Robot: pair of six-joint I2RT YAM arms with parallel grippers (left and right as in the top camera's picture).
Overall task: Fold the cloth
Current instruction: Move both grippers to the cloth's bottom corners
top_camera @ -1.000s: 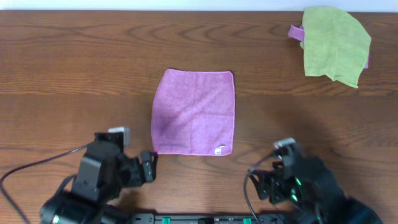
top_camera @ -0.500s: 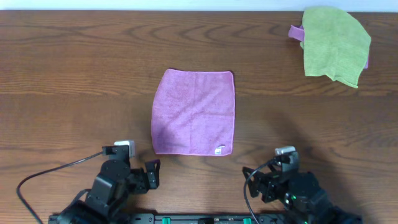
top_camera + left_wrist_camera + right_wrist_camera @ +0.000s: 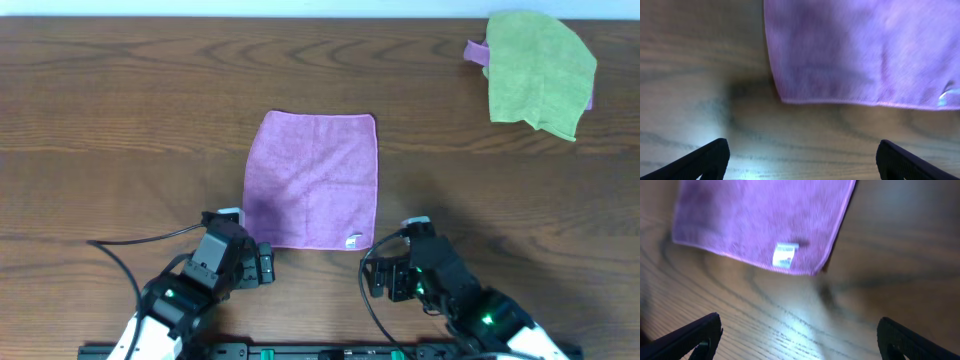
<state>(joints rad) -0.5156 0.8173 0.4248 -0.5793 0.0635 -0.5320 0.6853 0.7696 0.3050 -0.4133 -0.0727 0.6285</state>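
A purple cloth (image 3: 312, 180) lies flat and spread open on the wooden table, with a small white tag (image 3: 352, 240) near its near right corner. My left gripper (image 3: 262, 268) is open and empty just below the cloth's near left corner. In the left wrist view the cloth's near edge (image 3: 860, 55) lies ahead of the wide-apart fingertips (image 3: 710, 157). My right gripper (image 3: 378, 278) is open and empty just below the near right corner. In the right wrist view the cloth (image 3: 760, 220) and its tag (image 3: 785, 255) lie ahead of the open fingers (image 3: 695, 335).
A green cloth (image 3: 538, 70) lies crumpled at the far right corner of the table, over a bit of another purple cloth (image 3: 476, 50). A black cable (image 3: 140, 242) trails from the left arm. The table's near edge (image 3: 320, 350) carries a black rail.
Both arms have moved down and slightly inward. Each gripper now sits close to a near corner of the purple cloth. The cloth has not moved.
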